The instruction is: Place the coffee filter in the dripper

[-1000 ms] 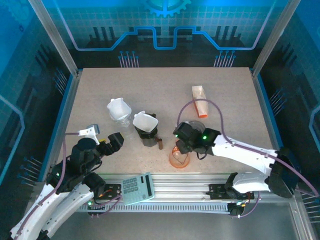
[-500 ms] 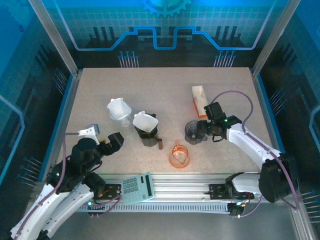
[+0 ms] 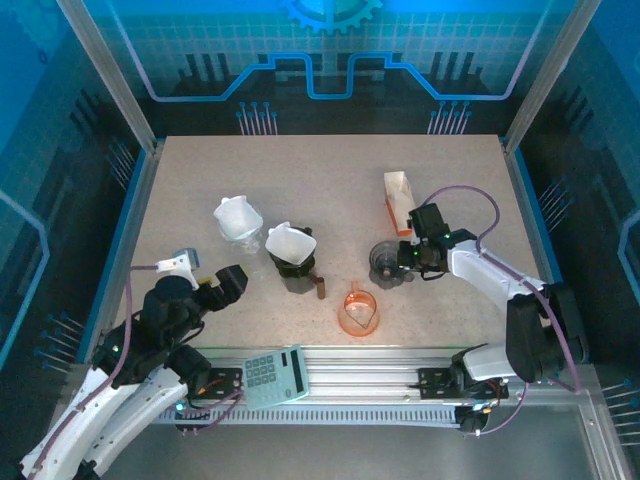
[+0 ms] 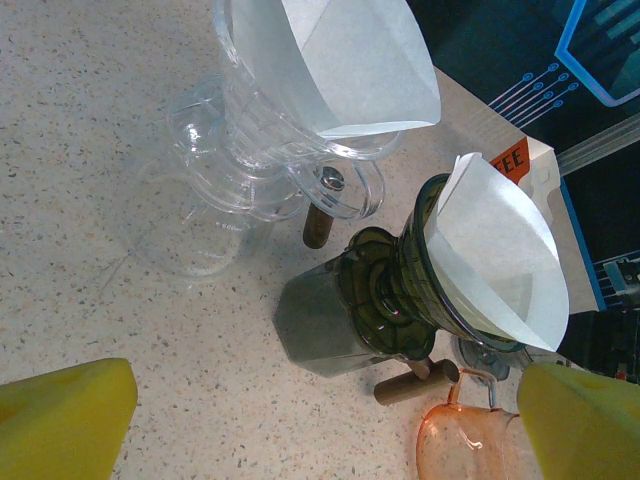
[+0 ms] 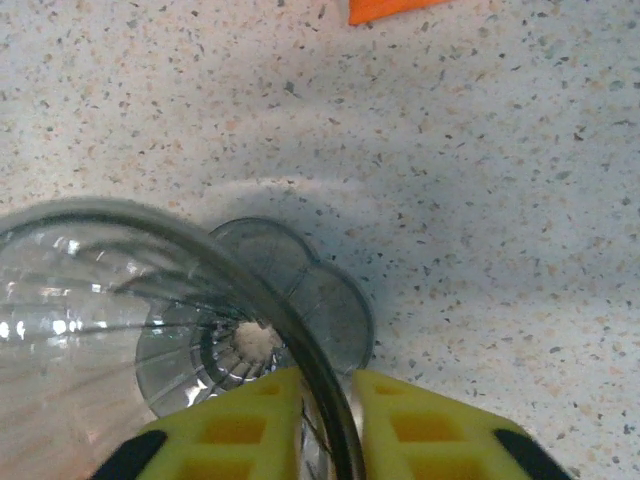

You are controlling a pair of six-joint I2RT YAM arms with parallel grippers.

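Note:
An empty smoky-grey dripper (image 3: 387, 263) stands on the table right of centre. My right gripper (image 3: 405, 258) is shut on its right rim. In the right wrist view the yellow fingers (image 5: 245, 430) pinch the rim of that grey dripper (image 5: 170, 300), one inside and one outside. White coffee filters sit in a clear dripper (image 3: 238, 218) and in a dark dripper on a dark server (image 3: 291, 252). In the left wrist view these filters show in the clear dripper (image 4: 350, 60) and the dark one (image 4: 500, 250). My left gripper (image 3: 225, 285) hangs open near the server with nothing held.
An orange jug (image 3: 358, 312) stands near the front, in front of the grey dripper. A filter box with an orange end (image 3: 400, 200) lies behind my right gripper. A calculator (image 3: 275, 378) rests on the front rail.
My right gripper has moved from beside the orange jug to the right side of the grey dripper, and its arm has swung right. The left arm has not moved.

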